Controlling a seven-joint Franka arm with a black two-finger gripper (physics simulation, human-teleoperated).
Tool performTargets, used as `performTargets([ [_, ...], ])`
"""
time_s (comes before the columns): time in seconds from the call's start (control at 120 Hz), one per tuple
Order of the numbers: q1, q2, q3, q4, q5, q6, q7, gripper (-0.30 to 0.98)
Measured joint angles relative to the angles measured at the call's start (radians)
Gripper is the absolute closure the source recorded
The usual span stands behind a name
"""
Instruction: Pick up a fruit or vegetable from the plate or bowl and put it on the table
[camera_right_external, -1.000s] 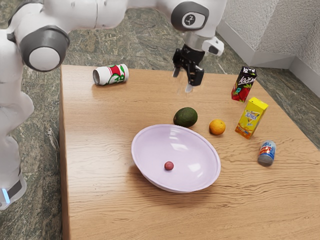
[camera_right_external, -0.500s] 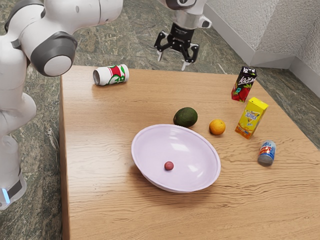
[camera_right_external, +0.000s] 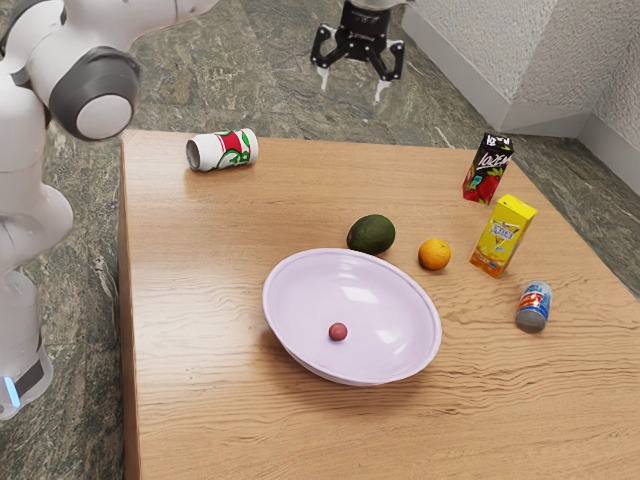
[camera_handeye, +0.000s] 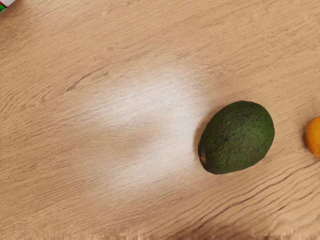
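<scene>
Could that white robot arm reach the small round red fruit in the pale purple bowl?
Probably yes: the black two-finger gripper hangs open and nothing covers the fruit, though the bowl has raised sides.

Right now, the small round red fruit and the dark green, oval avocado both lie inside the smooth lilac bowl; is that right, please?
Not quite: the exterior view shows the dark green avocado on the wooden table, outside the smooth lilac bowl. The small round red fruit does lie inside the bowl, as you say.
</scene>
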Motion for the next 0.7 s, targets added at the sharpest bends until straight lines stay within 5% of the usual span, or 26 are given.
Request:
performTargets([
  [0.375,-0.135,-0.035,-0.001,0.046,0.019,-0.156,-0.133,0.0],
  [0.583,-0.382,-0.057,0.002,0.051,0.057,-0.247,-0.25,0.0],
  [0.7,-0.421,-0.078,-0.001,0.054,0.093,-0.301,-0.286,0.0],
])
